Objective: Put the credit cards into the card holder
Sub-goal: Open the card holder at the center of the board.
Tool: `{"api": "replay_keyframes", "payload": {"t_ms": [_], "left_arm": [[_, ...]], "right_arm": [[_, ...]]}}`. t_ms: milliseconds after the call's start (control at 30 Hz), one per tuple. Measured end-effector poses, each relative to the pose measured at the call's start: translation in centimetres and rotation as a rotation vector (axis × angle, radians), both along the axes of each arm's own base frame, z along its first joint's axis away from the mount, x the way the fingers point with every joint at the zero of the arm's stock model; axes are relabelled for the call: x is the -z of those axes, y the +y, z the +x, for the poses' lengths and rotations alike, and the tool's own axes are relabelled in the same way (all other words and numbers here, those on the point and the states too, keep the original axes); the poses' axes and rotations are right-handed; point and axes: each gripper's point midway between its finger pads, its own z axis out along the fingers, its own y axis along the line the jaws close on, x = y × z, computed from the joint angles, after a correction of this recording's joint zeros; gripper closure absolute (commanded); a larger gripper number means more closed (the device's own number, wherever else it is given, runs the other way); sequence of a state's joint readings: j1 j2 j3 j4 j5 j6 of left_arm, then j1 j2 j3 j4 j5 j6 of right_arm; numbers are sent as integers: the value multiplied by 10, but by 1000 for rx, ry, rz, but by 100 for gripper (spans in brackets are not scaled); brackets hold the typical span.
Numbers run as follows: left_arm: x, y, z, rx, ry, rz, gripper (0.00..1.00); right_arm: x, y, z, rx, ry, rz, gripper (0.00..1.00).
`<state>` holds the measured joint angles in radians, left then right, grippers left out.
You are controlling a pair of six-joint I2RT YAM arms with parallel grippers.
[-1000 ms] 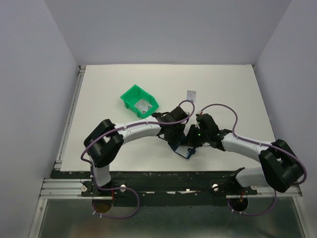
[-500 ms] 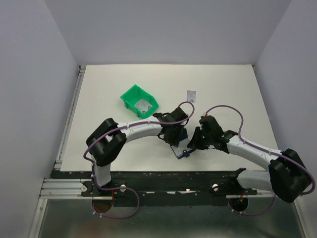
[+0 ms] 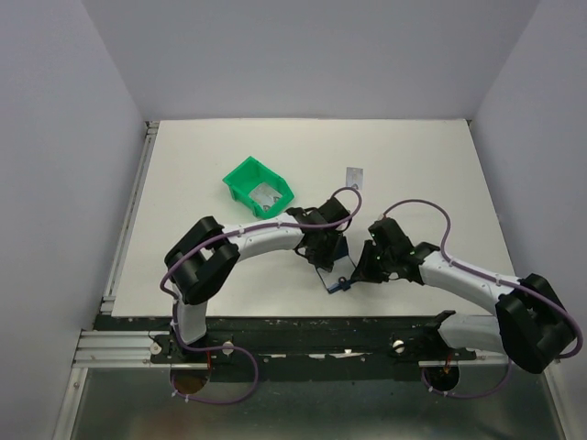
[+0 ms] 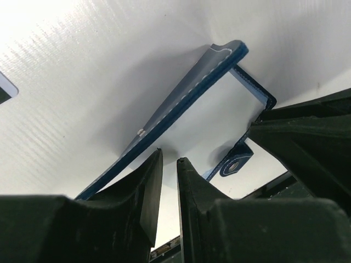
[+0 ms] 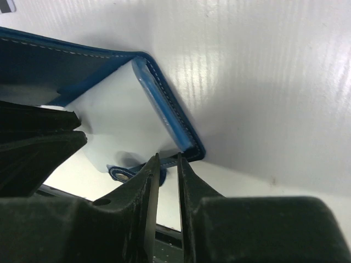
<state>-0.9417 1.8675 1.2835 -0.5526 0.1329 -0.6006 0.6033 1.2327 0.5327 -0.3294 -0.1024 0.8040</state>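
Observation:
The navy card holder stands partly open on the table between my two grippers. In the left wrist view its flap rises just left of my left gripper, whose jaws stand almost together with nothing between them. My right gripper is slightly open by the snap tab beside the holder's corner. One pale credit card lies flat farther back. Another card lies inside the green bin. In the top view the left gripper and the right gripper almost meet.
A green plastic bin sits at the back left of the grippers. Both arms cross the near middle of the white table. A metal rail runs along the table's left edge.
The right arm has swung out to the right. The card holder has shifted a little and spread open. The left gripper has edged slightly down.

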Motion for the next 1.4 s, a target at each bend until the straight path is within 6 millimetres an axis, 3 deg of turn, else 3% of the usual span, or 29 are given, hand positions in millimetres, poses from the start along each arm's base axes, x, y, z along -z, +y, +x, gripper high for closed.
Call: {"api": "replay_keyframes", "payload": {"t_ms": [400,900,1400], "left_arm": [[3,-4,1,-14,26,-5,68],[2,-15,1,-38,74,-44,68],[-5,-41,-34,3,121,-83,68]], "right_arm": [[5,-13,-16,38,41,-21,67],[9,-6,-8,58,36,-3,67],[8,-6,9,42,-2,-6,67]]}}
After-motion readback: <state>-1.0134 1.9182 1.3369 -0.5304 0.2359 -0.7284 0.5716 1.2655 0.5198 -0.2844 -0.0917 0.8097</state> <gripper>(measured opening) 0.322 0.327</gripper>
